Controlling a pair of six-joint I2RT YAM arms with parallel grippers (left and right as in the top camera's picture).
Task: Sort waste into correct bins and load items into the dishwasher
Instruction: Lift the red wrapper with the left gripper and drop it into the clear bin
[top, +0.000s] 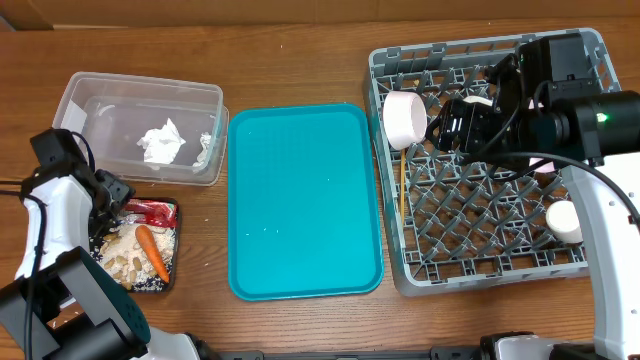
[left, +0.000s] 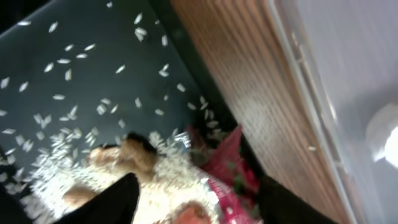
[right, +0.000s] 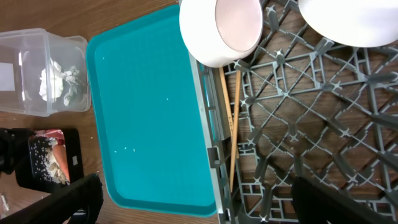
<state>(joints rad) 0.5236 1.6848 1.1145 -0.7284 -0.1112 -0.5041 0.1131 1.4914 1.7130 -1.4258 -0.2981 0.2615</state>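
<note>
One wooden table (top: 300, 60) holds tub (top: 145, 80), black tray (top: 177, 250), teal tray (top: 300, 200) and rack (top: 470, 215).

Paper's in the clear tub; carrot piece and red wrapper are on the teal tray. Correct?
Not quite. The overhead view shows the carrot piece and red wrapper in the black tray, not on the teal tray, which holds neither. The crumpled paper is in the clear tub, as you said.

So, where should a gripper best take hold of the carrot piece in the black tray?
Probably across its middle, from straight above: the carrot piece lies flat and diagonal on the food scraps in the black tray, so jaws set crosswise to its length should fit.
</note>
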